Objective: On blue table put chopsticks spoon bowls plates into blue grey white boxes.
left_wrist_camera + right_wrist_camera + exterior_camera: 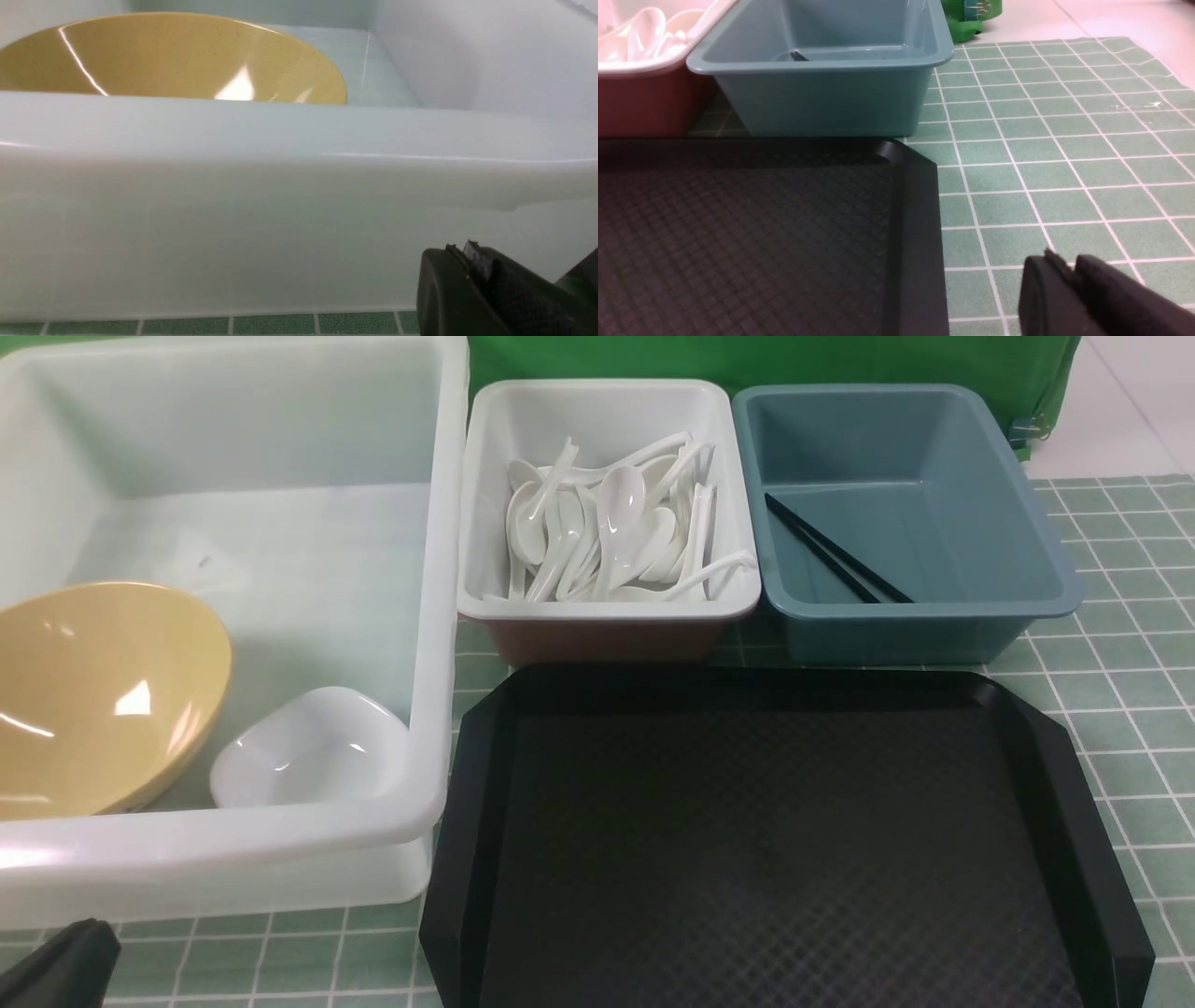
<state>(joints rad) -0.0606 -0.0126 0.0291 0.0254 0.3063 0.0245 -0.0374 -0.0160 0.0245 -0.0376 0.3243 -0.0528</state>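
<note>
Green checked tablecloth (1120,681) — green backdrop (794,359) behind

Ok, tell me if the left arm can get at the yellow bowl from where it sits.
Probably not directly: the left gripper sits low outside the white box, whose near wall stands between it and the yellow bowl. Lifted over the rim, the open top leaves the way free.

Large translucent white box (425,616) sitting at left on green-checked tabletop (1120,691), holding yellow bowl (93,695) leaning tilted against near-left side and small white dish (313,747) lying just beside bowl at near-right corner. Smaller white box (485,476) with brownish outer wall standing in middle, holding heap of white spoons (607,532) lying crisscrossed. Blue-grey box (1027,523) standing at right, touching white one, holding pair of black chopsticks (831,555) lying diagonally on its floor.
</note>
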